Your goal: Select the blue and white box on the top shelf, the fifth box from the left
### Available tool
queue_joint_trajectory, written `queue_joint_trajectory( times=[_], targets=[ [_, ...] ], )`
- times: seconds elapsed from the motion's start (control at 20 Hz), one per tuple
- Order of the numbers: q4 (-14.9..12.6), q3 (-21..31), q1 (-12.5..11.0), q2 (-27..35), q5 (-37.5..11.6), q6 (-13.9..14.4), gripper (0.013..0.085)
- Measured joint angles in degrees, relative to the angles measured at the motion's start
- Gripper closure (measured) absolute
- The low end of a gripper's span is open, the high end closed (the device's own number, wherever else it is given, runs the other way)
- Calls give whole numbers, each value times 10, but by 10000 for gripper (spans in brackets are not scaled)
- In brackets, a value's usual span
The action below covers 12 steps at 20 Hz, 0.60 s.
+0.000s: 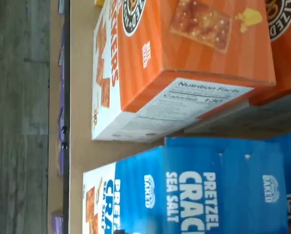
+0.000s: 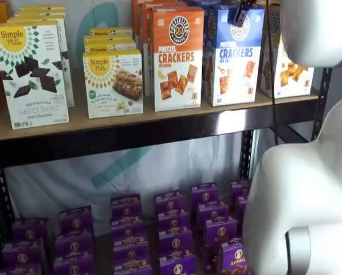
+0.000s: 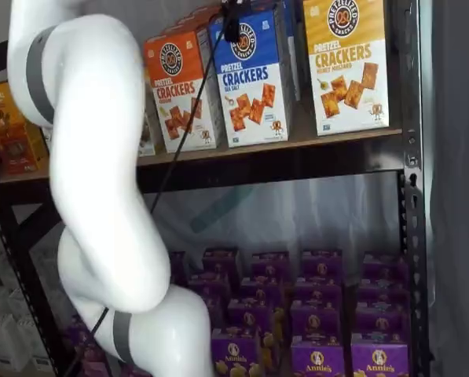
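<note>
Three rows of cracker boxes, packed close along the top shelf (image 2: 159,123), faces turned to the front edge for easy reading. Blue and white box (image 2: 235,56) upright toward the right end of that shelf, near the front edge, just beside the orange box (image 2: 177,57) on one side and the yellow and white box (image 3: 346,63) on the other; also visible in the other shelf view (image 3: 252,78). Gripper (image 2: 239,14) hanging right above the blue box, only dark fingers at the upper border of both shelf views, gap not clear: cannot tell whether spread or pressed together. Probably lined up for a grasp from above, because of tight neighbours at both sides.
</note>
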Motion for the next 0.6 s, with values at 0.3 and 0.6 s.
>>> queue_joint_trajectory(
  times=[0.3,0.6],
  targets=[
    [-24,-46,9,35,55,6,130],
    [-49,-77,21,57,102,13,130]
  ],
)
